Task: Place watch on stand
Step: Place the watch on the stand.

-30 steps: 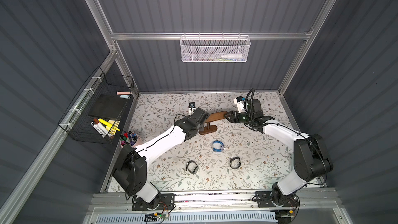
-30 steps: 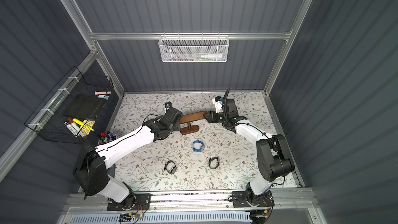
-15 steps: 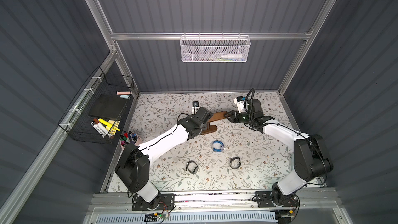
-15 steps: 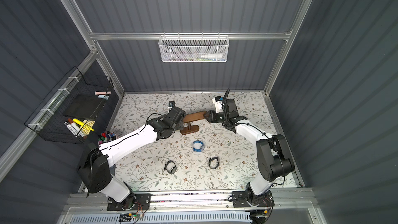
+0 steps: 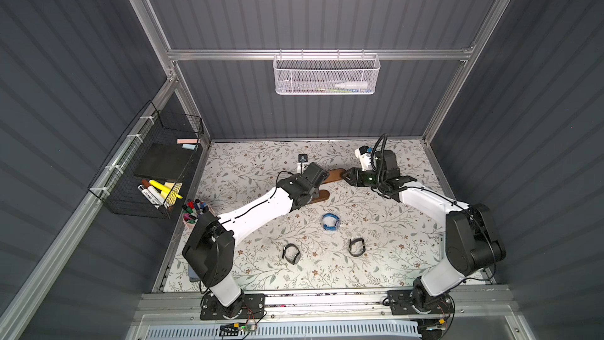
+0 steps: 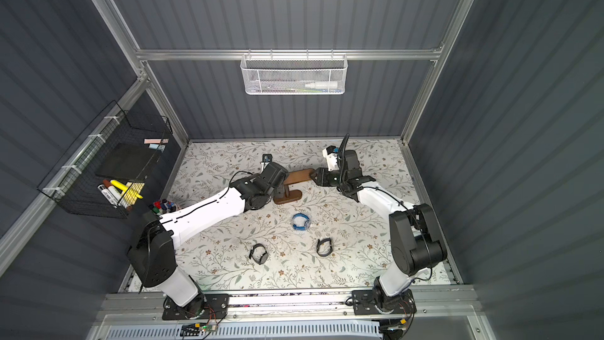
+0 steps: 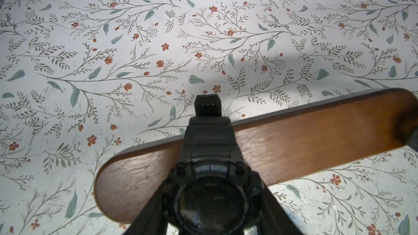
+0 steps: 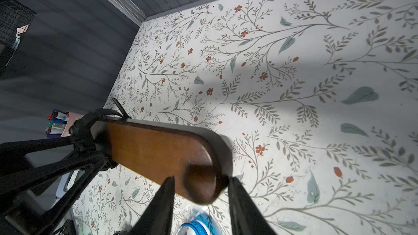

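Top views, stand: the stand point(image 5: 334, 175), dark brown wood, is upright on the floral table point(image 5: 376, 217), just below frame centre in both top views; its oval base rests on the surface.
Top views, left gripper: the left gripper point(image 5: 314, 171) is over the left end of the bar as framed; its fingers are hidden under the wrist.
Top views, right gripper: the right gripper point(image 5: 347, 176) is at the right end of the bar.
Top views, loose items: blue watch point(image 5: 330, 222) just below the stand; black watch point(image 5: 292, 253) lower centre-left; second black watch point(image 5: 356, 246) lower centre-right; all three apart from one another.
Top views, storage: white mesh basket point(image 5: 327, 75) on the back wall, upper centre; black wire basket point(image 5: 153, 165) on the left wall; marker cup point(image 5: 194, 212) at the table's left edge.
Left wrist, watch: the watch point(image 7: 210, 145) is black, its case lettered SPORT WATCH; the strap lies across the stand's bar point(image 7: 305, 141) near one rounded end, and the strap's end shows past the far edge.
Left wrist, grip: fingers point(image 7: 149, 218) part-spread, one on each side of the watch case, holding it.
Right wrist, grip: fingers point(image 8: 242, 204) are apart with the bar's other rounded end between them; one tip touches its edge; whether they clamp it cannot be told.
Right wrist, watch: the watch point(image 8: 81, 132) is at the bar's far end, strap over the bar; whether the strap closes beneath is not visible.
Right wrist, below: the blue watch point(image 8: 199, 222) is on the table, partly hidden.
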`<move>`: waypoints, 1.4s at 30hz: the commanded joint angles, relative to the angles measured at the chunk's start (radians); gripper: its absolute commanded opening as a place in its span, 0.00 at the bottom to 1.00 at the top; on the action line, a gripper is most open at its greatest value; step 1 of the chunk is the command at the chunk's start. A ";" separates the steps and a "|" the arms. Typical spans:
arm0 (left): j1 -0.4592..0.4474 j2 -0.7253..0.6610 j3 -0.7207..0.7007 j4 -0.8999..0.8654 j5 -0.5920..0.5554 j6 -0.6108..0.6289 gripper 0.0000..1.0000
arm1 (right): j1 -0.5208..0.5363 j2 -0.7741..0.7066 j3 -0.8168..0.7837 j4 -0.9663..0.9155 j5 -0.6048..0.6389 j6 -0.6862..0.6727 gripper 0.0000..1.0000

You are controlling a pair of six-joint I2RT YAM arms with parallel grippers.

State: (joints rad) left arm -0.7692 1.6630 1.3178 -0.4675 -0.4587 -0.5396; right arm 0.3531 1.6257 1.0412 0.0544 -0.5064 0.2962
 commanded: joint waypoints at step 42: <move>-0.047 0.010 0.106 0.010 -0.120 -0.023 0.79 | -0.002 -0.038 -0.024 0.003 -0.020 0.001 0.44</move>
State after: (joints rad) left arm -0.8108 1.7332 1.4174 -0.4637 -0.5377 -0.5808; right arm 0.3511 1.6218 1.0206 0.0589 -0.5274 0.2958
